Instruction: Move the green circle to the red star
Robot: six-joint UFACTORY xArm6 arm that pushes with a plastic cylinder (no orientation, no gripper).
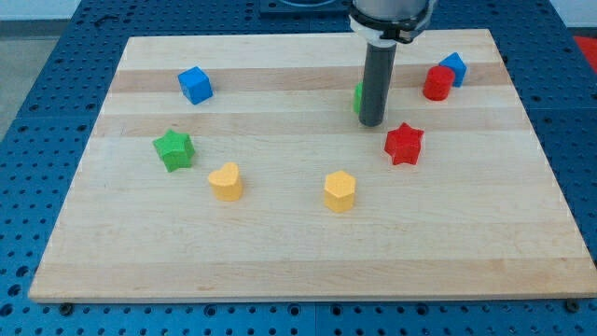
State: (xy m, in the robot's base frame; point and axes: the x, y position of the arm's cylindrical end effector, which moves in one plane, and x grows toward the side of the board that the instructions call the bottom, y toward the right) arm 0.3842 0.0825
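Note:
The green circle (357,96) is almost wholly hidden behind my rod; only a thin green sliver shows at the rod's left edge, in the upper middle of the board. The red star (404,143) lies just to the lower right of the rod. My tip (371,121) rests on the board directly in front of the green circle, a short way up and left of the red star. Whether the tip touches the green circle cannot be told.
A red cylinder (437,82) and a blue triangle (454,66) sit together at the upper right. A blue cube (196,84) is at the upper left, a green star (173,148) at the left, a yellow heart (226,181) and a yellow hexagon (340,190) lower middle. The wooden board (298,252) lies on a blue perforated table.

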